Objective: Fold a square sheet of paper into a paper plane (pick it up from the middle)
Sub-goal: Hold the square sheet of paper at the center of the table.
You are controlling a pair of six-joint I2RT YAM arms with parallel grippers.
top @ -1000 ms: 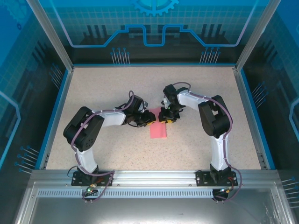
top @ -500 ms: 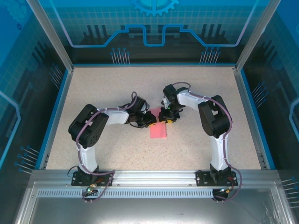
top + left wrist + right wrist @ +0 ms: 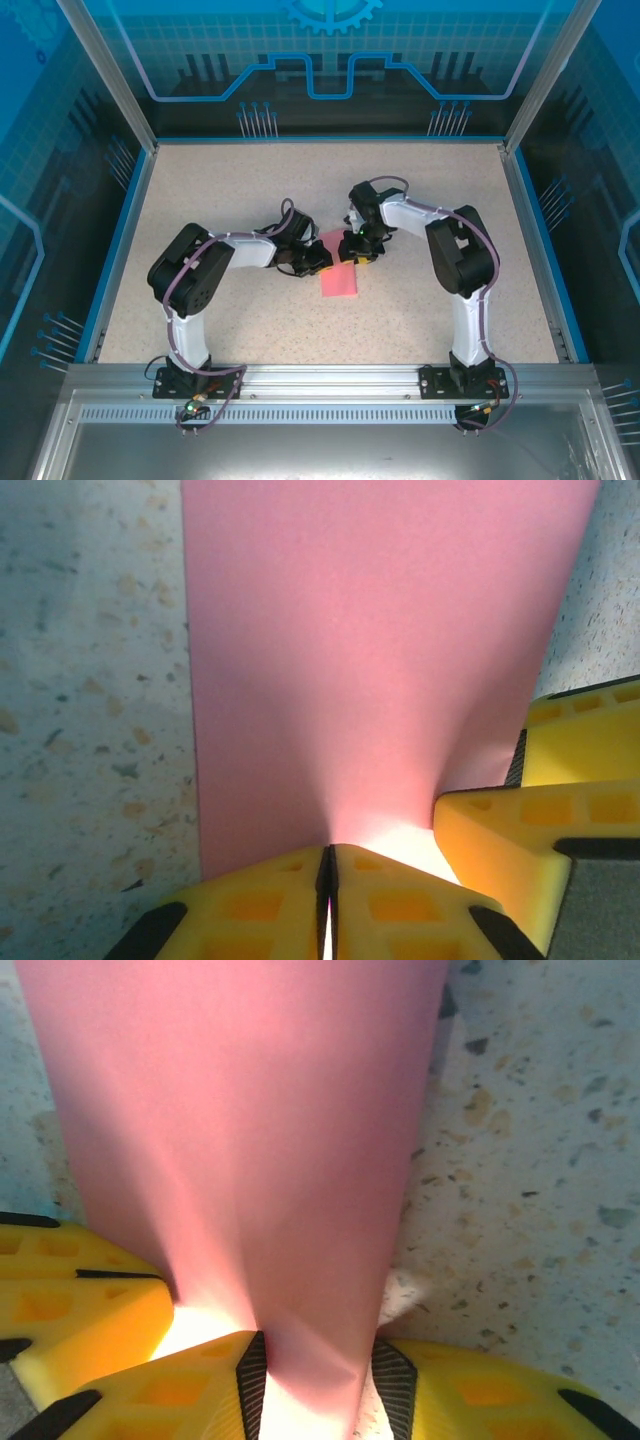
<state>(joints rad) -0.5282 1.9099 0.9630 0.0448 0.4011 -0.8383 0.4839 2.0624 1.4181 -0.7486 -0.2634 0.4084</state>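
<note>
The pink-red sheet of paper [image 3: 339,279] lies mid-table, folded into a narrow strip running toward the near edge. Near its middle, my left gripper [image 3: 318,259] comes in from the left. In the left wrist view its yellow fingertips [image 3: 400,885] are pressed together on a raised ridge of the paper [image 3: 380,650]. My right gripper [image 3: 356,252] meets the same part from the right. Its black pads [image 3: 250,1375] stand apart with the paper [image 3: 230,1130] running between them, a sliver of table showing beside the right pad. The paper plane is out of view.
Speckled beige table [image 3: 220,190] with a blue raised border [image 3: 118,240] and see-through enclosure walls. The two grippers almost touch: a right finger [image 3: 570,810] shows in the left wrist view and left fingers [image 3: 70,1295] in the right wrist view.
My left gripper has closed down onto the paper's middle and its arm has shifted slightly right. The right gripper has stayed in place, its jaws barely wider.
</note>
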